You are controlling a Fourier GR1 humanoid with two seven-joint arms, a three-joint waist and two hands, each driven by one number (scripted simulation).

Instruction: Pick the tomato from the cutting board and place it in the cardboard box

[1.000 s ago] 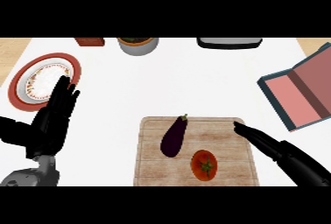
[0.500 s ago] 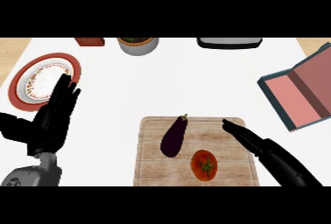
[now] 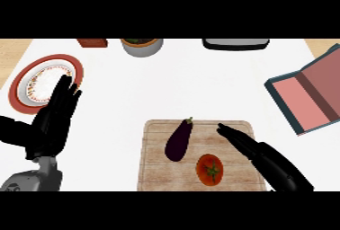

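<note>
A red tomato (image 3: 210,169) with a green stem lies on the near right part of the wooden cutting board (image 3: 154,173). A dark purple eggplant (image 3: 178,139) lies beside it, to the left and farther back. My right hand (image 3: 256,150) stretches over the board's right side with straight fingers, just right of and above the tomato, not touching it. The open box (image 3: 310,94) with a pink inside and teal rim sits at the right edge. My left hand (image 3: 54,117) rests open at the left, fingers up.
A red-rimmed plate (image 3: 41,82) sits at the far left, partly behind my left hand. Along the back stand a pot with greenery (image 3: 141,46), a small brown block (image 3: 92,42) and a dark tray (image 3: 235,43).
My right hand has slid leftward over the cutting board, closer to the tomato and eggplant. The left hand and the objects have stayed put.
</note>
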